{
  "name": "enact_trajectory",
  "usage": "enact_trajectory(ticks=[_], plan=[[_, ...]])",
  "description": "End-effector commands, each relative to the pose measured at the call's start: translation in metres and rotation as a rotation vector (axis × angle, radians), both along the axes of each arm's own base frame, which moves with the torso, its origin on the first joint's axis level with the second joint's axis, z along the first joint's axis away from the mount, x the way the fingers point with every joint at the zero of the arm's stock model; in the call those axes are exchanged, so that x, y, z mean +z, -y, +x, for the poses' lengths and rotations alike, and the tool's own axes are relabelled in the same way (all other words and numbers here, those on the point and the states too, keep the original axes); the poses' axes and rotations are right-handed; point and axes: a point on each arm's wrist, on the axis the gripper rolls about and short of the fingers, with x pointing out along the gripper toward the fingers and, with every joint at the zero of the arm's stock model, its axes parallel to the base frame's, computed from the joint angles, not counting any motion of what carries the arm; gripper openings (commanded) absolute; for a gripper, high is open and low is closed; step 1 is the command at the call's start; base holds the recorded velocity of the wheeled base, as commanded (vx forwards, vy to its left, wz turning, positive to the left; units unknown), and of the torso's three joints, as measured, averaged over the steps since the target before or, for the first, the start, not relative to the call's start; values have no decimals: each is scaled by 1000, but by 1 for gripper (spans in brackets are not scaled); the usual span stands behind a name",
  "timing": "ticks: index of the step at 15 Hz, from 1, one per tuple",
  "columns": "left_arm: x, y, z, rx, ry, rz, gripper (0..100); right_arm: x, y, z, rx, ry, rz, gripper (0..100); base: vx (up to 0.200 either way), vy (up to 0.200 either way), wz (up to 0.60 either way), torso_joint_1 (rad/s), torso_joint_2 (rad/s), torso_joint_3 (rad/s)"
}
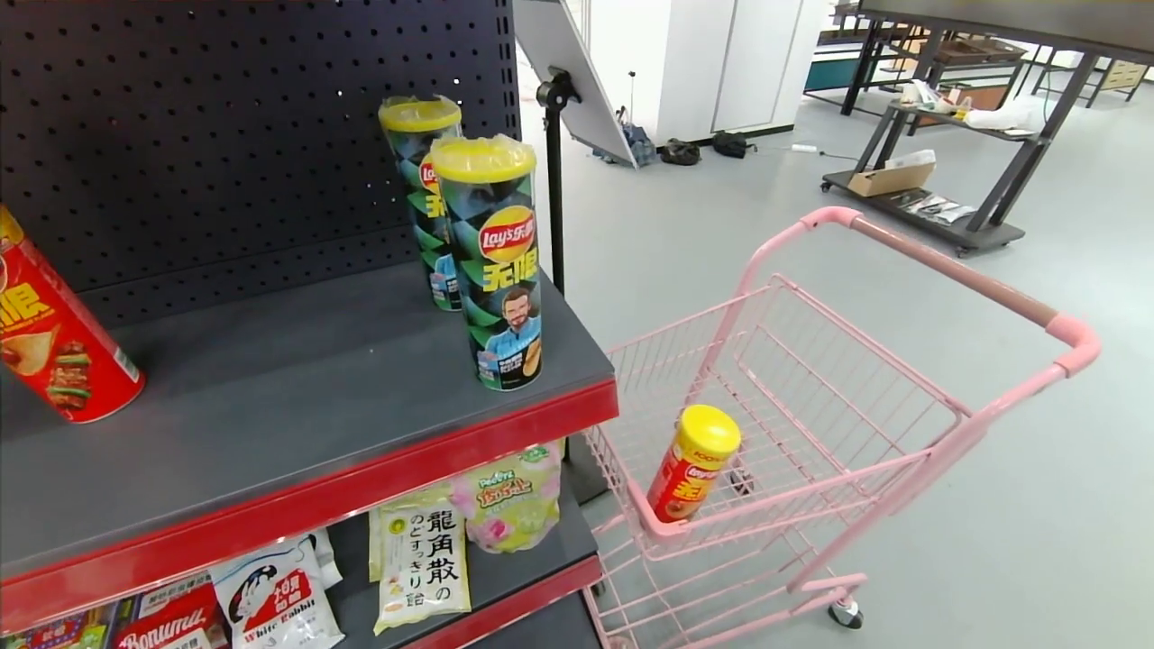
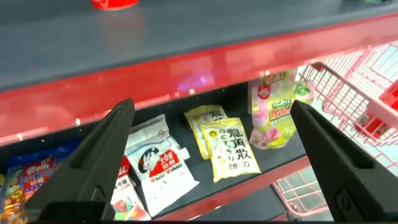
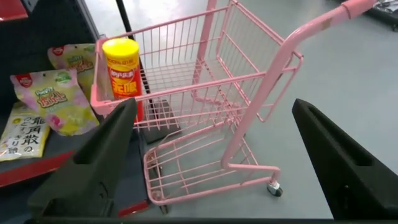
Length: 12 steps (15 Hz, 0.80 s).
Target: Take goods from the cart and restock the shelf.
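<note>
A pink wire cart (image 1: 911, 361) stands to the right of the shelf. Inside it, at the corner nearest the shelf, a red chip can with a yellow lid (image 1: 692, 463) stands upright; the right wrist view shows this can (image 3: 123, 73) behind the cart's wire wall (image 3: 186, 93). Two tall dark green chip cans with yellow lids (image 1: 494, 261) stand on the upper grey shelf (image 1: 270, 388) near its right end. A red chip can (image 1: 54, 333) stands at its left. My left gripper (image 2: 211, 168) is open, facing the lower shelf. My right gripper (image 3: 214, 168) is open above the floor beside the cart.
The upper shelf has a red front lip (image 1: 361, 487). Several snack bags (image 1: 424, 550) lie on the lower shelf (image 2: 249, 186). A black stand pole (image 1: 554, 180) rises behind the shelf's right end. A low black rack (image 1: 938, 189) stands far back on the grey floor.
</note>
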Motion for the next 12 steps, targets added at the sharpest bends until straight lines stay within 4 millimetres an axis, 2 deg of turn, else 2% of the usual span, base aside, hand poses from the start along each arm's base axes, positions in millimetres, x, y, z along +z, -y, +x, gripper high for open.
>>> enact_trajectory(ticks=[1, 12], plan=[[0, 0, 0, 0, 0, -1, 100, 0, 0, 0, 1, -1, 1, 100, 0, 0, 0, -168, 481, 290], [0, 0, 0, 0, 0, -1, 100, 0, 0, 0, -1, -1, -4, 100, 0, 0, 0, -153, 506, 351]])
